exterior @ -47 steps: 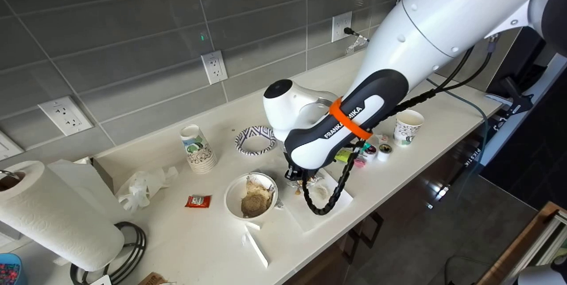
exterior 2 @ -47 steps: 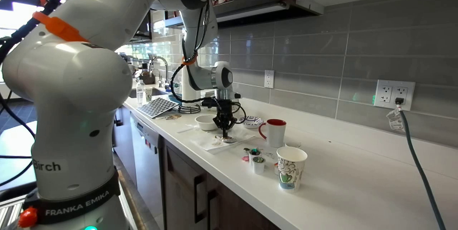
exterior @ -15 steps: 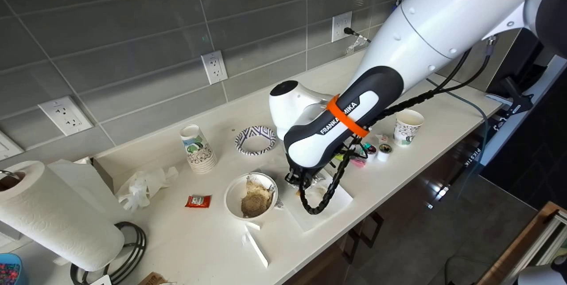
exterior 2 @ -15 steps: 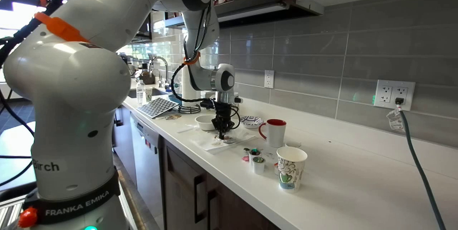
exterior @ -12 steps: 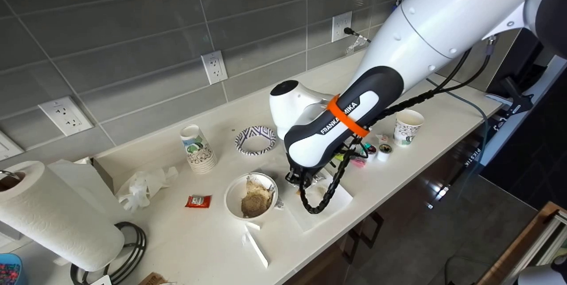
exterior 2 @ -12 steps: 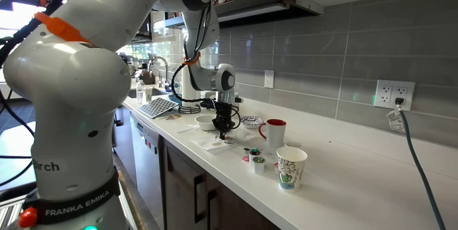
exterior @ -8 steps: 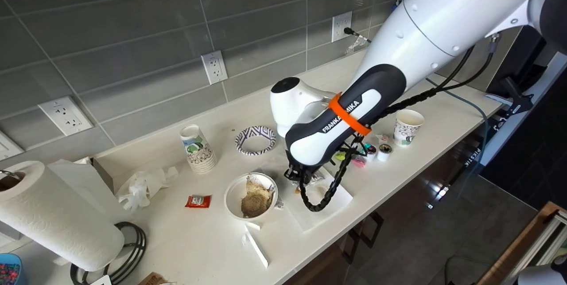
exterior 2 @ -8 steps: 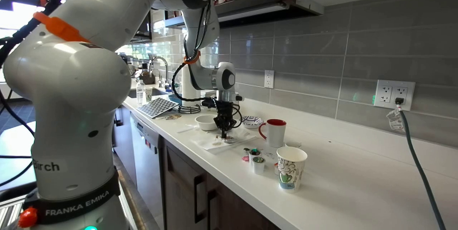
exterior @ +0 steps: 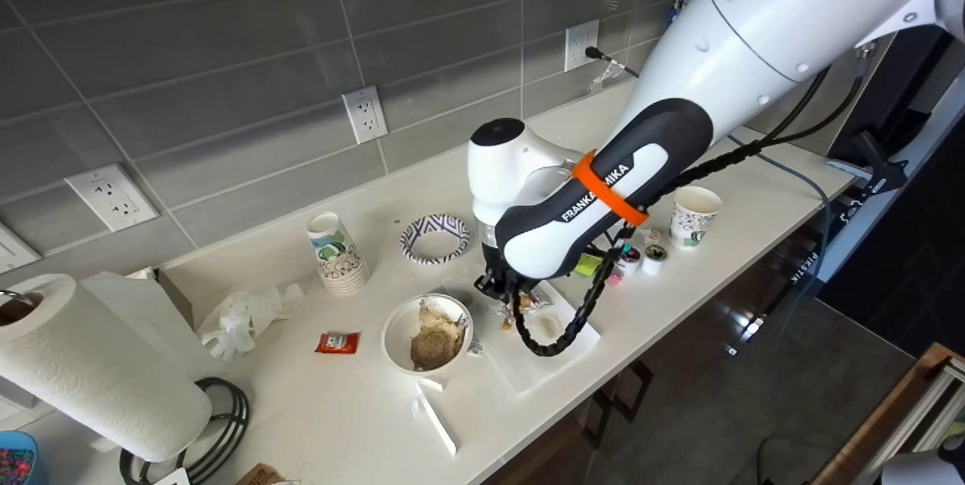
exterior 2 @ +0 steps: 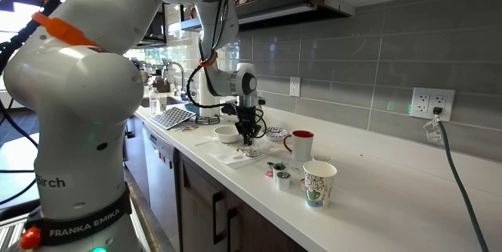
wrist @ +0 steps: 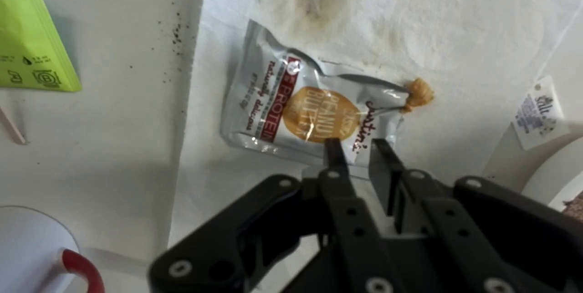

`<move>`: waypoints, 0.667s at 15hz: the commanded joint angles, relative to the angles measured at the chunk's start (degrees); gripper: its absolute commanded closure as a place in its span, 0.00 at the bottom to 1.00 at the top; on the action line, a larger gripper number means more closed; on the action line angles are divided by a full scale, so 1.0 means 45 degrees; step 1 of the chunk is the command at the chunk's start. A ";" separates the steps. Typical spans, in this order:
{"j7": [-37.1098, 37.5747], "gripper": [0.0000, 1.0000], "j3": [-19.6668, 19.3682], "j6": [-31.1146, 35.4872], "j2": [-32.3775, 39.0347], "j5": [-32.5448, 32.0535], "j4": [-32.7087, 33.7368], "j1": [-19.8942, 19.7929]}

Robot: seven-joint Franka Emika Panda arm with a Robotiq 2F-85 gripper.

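"What's on that worktop (exterior 2: 396,197)?"

"A white sheet (exterior: 528,373), lying flat near the front edge. Then the bowl (exterior: 399,328), standing just beside it, with pale crumbly stuff (exterior: 442,324) and brown grainy stuff (exterior: 433,351) in it."

"And the claw (wrist: 356,149)?"

"Over the sheet. Its jaws stand a narrow gap apart, and it has hold of nothing."

"The zigzag bowl (exterior: 407,244) further back?"

"Pale inside, that's all I can make out. The nested cups (exterior: 343,262) stand upside down near it, one inside another. Then the mug (exterior 2: 302,148), white outside and red at the lip; I can't see down into it. The lone cup (exterior 2: 319,189) looks cream-coloured inside, drink or lining I can't tell."

"Where's the packet (wrist: 314,110)?"

"Flat on the sheet, near the claw's tips but apart from them. It has 'peanut butter' printed on it."

"Anything smaller?"

"Two little pots (exterior 2: 283,182), just beside each other, dark and green on top, too small to read the contents. A salt sachet (wrist: 541,115) by the bowl. And, smaller yet, an orange-brown blob (wrist: 420,95) at the packet's corner."
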 commanded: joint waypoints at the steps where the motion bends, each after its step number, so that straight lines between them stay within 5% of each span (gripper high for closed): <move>1: 0.0331 0.44 -0.0064 0.0721 -0.0704 -0.0031 -0.0933 0.0148; 7: 0.1210 0.01 -0.0074 0.1266 -0.1565 -0.0082 -0.1772 0.0444; 10: 0.1434 0.00 0.0021 0.1689 -0.1933 -0.0168 -0.2137 0.0670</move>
